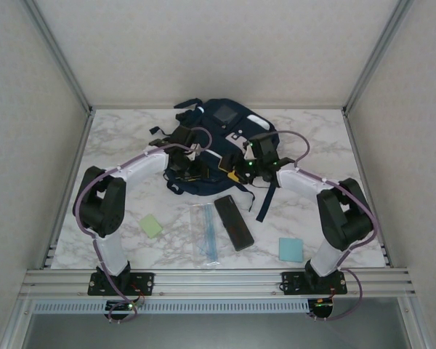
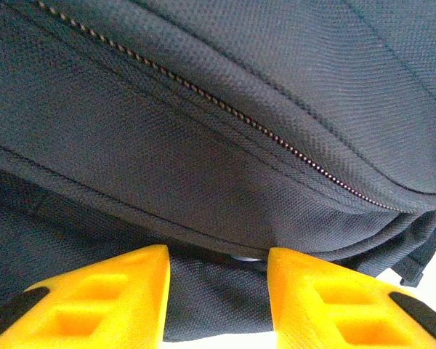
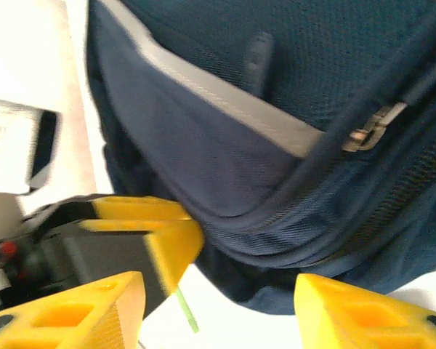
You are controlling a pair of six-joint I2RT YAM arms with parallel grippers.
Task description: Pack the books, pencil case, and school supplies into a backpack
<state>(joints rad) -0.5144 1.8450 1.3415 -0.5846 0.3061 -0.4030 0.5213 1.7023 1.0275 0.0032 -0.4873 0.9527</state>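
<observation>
Top external view: the left arm [image 1: 102, 203] rises from its base at the near edge, bends at a raised elbow and stretches its forearm inward to the backpack [image 1: 221, 120], which lies at the far middle of the desk [image 1: 123, 138]. The right arm [image 1: 345, 214] mirrors that pose, with its elbow up and out and its forearm angled in. The left end effector [image 1: 191, 167] sits at the bag's near left edge, the right end effector [image 1: 251, 167] at its near right edge.

Left wrist view: the yellow fingers [image 2: 116, 298] stand apart, with a fold of navy fabric lying between them below a zipper [image 2: 225, 109].

Right wrist view: the right end effector [image 3: 218, 291] is spread wide and grips nothing; the bag's lower edge and bare desk show between its fingers.

Nearer the bases lie the pencil case [image 1: 234, 222], the ruler [image 1: 206, 233] just left of it, the pale green pad [image 1: 151, 225] and the light blue pad [image 1: 291, 249].
</observation>
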